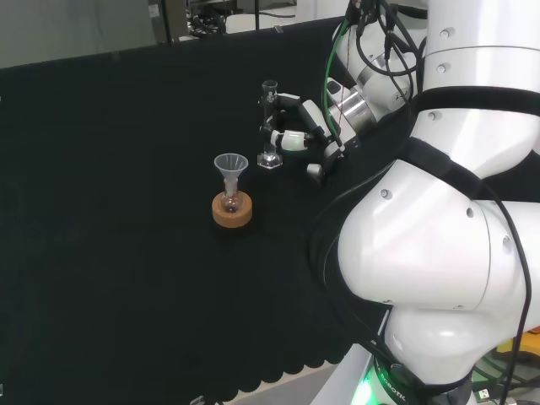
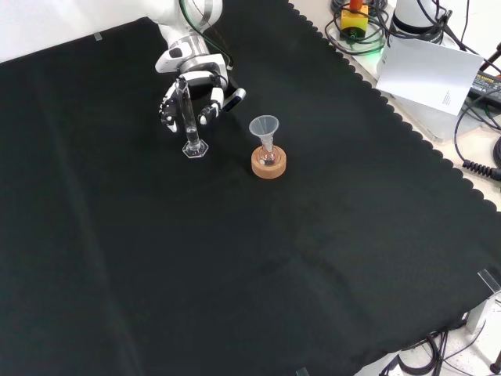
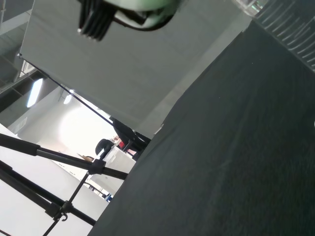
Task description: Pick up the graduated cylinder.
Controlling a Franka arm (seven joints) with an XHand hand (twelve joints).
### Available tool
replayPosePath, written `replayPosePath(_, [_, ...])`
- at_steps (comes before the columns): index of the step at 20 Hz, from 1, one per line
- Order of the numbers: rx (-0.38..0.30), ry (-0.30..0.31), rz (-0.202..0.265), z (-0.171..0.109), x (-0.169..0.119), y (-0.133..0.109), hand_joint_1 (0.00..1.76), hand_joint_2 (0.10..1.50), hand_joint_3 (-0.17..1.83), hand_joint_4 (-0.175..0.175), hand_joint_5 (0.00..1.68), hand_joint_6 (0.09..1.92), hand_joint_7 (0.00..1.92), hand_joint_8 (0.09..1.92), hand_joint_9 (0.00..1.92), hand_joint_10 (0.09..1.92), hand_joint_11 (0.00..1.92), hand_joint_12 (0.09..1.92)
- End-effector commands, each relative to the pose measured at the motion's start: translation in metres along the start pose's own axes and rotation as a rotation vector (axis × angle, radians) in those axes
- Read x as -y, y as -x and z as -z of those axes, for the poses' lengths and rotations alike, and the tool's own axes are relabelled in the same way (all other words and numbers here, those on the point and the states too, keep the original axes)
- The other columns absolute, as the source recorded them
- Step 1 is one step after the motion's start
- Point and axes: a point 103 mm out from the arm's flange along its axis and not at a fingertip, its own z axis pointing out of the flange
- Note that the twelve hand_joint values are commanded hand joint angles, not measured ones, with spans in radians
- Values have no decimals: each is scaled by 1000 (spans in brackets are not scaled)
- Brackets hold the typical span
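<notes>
The graduated cylinder [image 1: 269, 118] [image 2: 189, 117] is clear glass and stands upright on its hexagonal foot on the black cloth. In the head view the black and white hand [image 1: 297, 135] is right beside it on the right, with fingers [image 1: 281, 97] reaching past the tube. From the front, the hand [image 2: 196, 86] sits just behind the cylinder. Its fingers [image 2: 167, 110] hang loosely bent on both sides of the tube, and the thumb [image 2: 233, 96] sticks out to the right, clear of the glass. I see no closed hold on the cylinder. A blurred part of the hand [image 3: 138, 10] shows in the wrist view.
A clear funnel [image 1: 230, 166] [image 2: 264, 127] sits in a small flask on a cork ring [image 1: 232, 213] [image 2: 268, 164], close to the cylinder. In the front view, a white sheet [image 2: 427, 74] and cables lie beyond the cloth's scalloped edge at the upper right.
</notes>
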Motion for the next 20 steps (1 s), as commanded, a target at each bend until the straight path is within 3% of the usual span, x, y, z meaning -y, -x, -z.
replayPosePath(1, [2,-1,-4,-2,0,1,1030,738,564,14,695,487,719,556,1036,307,760,1089])
replayPosePath(20, [13,4,-6,-4,0,1,1069,774,569,8,689,577,824,574,1132,247,884,1020])
